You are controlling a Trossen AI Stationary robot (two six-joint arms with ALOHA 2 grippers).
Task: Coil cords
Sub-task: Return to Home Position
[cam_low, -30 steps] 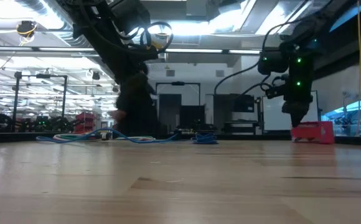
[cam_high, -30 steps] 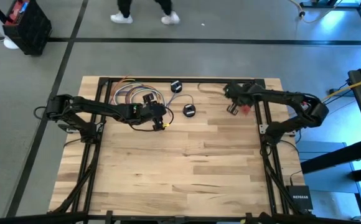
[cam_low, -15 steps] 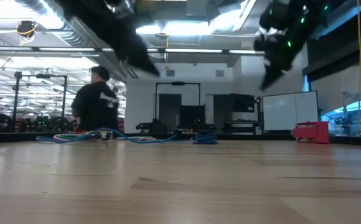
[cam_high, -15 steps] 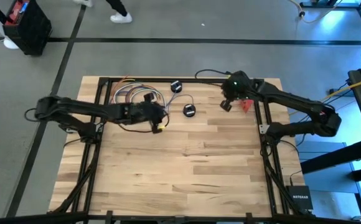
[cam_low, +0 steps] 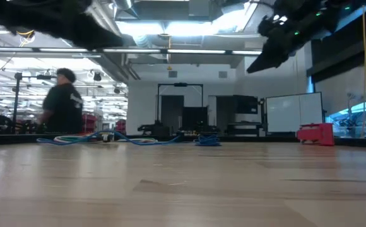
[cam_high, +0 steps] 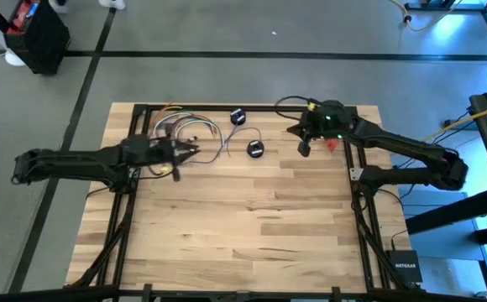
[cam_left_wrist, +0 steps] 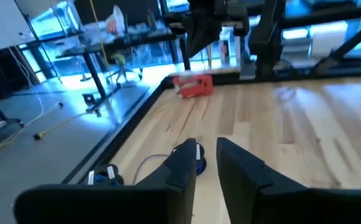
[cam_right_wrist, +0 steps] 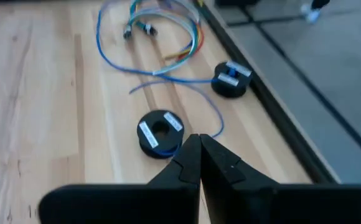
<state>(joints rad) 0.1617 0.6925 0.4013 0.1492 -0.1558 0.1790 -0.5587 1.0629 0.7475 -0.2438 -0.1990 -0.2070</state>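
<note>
Two black round pucks lie in the far part of the table (cam_high: 252,239). The far puck (cam_high: 238,116) is just beside the far edge, and the near puck (cam_high: 255,148) is a little more toward the middle. A thin bluish cord (cam_right_wrist: 168,76) runs from them toward a loose bunch of coloured cable loops (cam_high: 185,127) at the far left. The short red block (cam_high: 332,144) sits near the far right corner, close to the right edge. From the pucks down to the near edge the table shows only bare wood, so there is wide room for moving.

The left arm reaches in long and straight from the left side. The left hand (cam_left_wrist: 206,148) is beside the cable loops, its fingers a narrow gap apart, and it seems that nothing is between them. The right arm is bent over the far right corner. The right hand (cam_right_wrist: 198,138) points toward the pucks, fingers pressed together and pinching nothing. In the low view both arms are well above the table. A person (cam_low: 60,104) is in the room behind.
</note>
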